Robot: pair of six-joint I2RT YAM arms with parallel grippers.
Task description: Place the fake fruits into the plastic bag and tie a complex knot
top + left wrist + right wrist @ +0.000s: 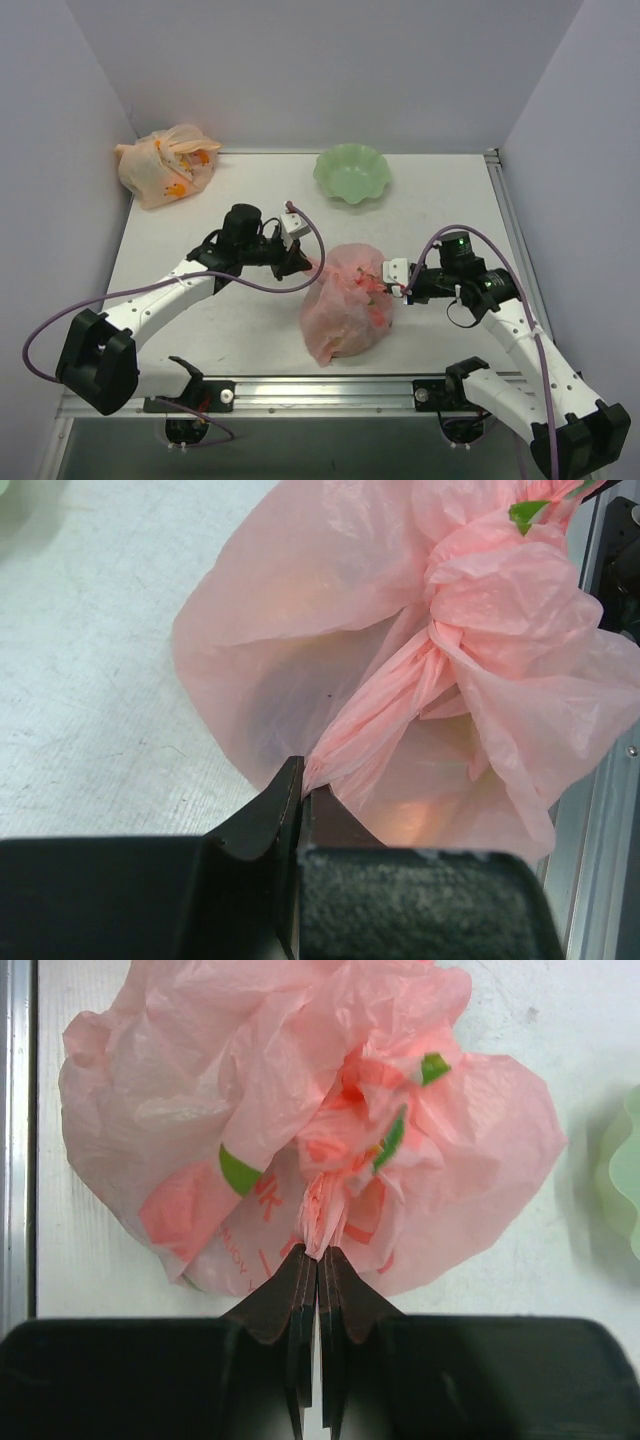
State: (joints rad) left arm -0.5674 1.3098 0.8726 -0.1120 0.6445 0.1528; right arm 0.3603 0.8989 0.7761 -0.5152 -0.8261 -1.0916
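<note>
The pink plastic bag (345, 305) lies bulging in the middle of the table, its top twisted into a knot (470, 590). From the left, my left gripper (303, 262) is shut on a stretched strand of the bag (380, 705). Opposite it, my right gripper (393, 283) is shut on another twisted strand (322, 1215) at the bag's right side. Red print and green patches show on the bag (300, 1110) in the right wrist view. The fake fruits are hidden; only warm blurred shapes show through the plastic.
A green scalloped bowl (351, 172) stands at the back middle. A pale orange tied bag (165, 165) sits in the far left corner. A metal rail (330, 385) runs along the table's near edge, just in front of the pink bag.
</note>
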